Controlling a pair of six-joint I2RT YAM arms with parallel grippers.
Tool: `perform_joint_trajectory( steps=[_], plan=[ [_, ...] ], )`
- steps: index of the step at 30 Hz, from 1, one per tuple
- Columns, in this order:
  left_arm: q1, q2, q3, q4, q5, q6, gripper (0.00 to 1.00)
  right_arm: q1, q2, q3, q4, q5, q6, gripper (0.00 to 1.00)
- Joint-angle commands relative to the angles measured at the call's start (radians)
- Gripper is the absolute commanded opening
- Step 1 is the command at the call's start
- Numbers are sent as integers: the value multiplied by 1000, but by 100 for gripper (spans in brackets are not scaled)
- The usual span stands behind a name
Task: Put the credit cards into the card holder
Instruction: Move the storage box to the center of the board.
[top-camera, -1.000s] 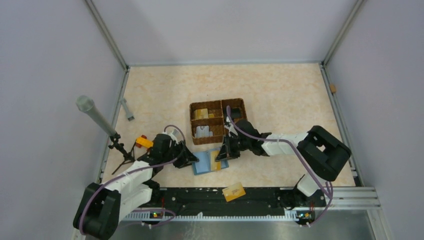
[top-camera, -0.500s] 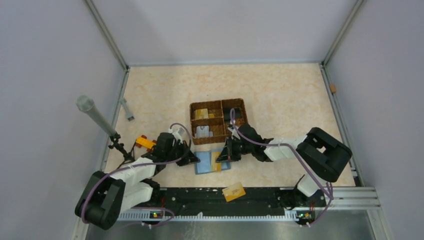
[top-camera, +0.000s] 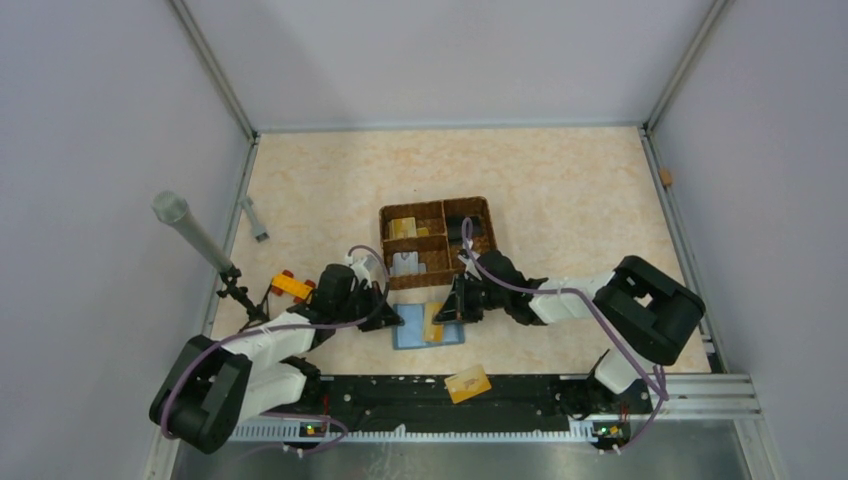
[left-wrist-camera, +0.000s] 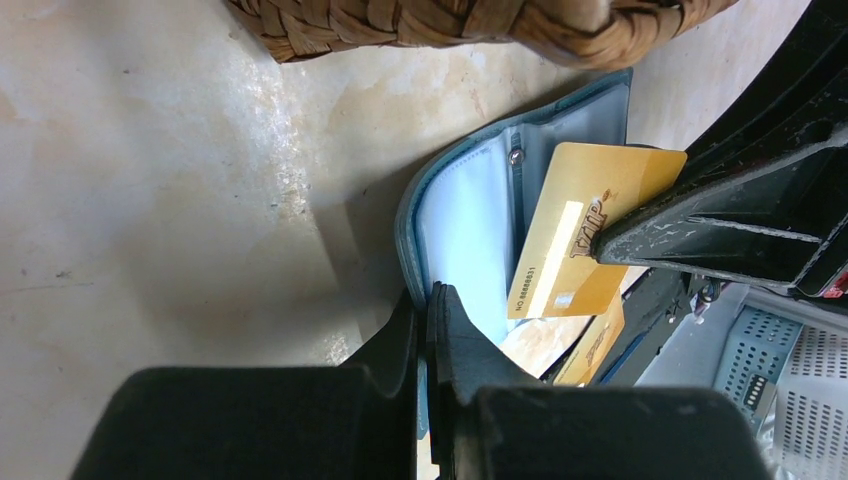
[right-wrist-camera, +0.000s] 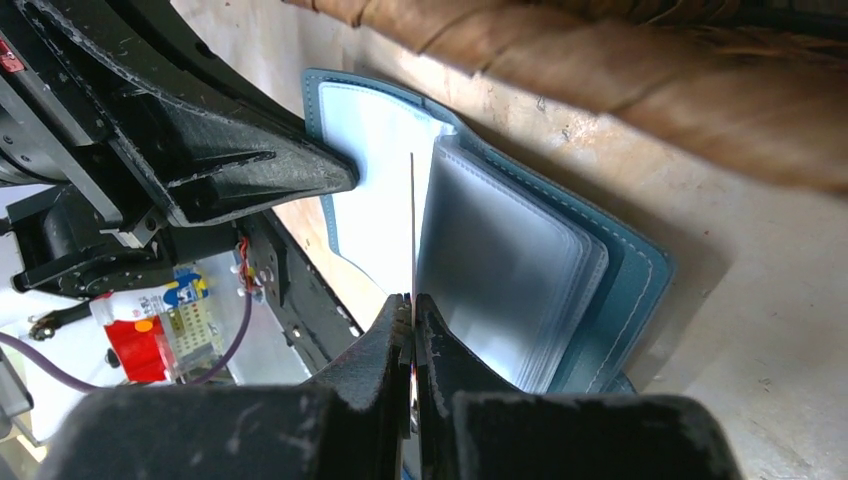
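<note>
Your left gripper (left-wrist-camera: 428, 292) is pinched shut on the left flap of the open card holder (top-camera: 450, 336), mid-frame just below the wicker basket (top-camera: 489, 225). Your right gripper (right-wrist-camera: 411, 300) is clamped on a gold credit card (left-wrist-camera: 585, 240), edge-on between the flap and the sleeves. Another card (top-camera: 467, 382) lies on the bottom rail.

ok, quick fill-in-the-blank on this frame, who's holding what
1. The right fingers are shut on a thin rectangular credit card coloured ____.
2. The left fingers pinch the edge of the flat teal folding card holder, which lies ____.
3. The brown wicker basket behind it has ____ compartments.

Missing words: gold; open; four.
</note>
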Motion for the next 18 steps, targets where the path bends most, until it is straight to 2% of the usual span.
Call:
perform_joint_trajectory(
  steps=[1,18],
  plan=[
    [-10,28,9,-32,-40,43,0,19,34,-9,3,12,8,0],
    [-12,47,13,-32,-49,33,1,61,87,-19,-44,-19,51,0]
  ],
)
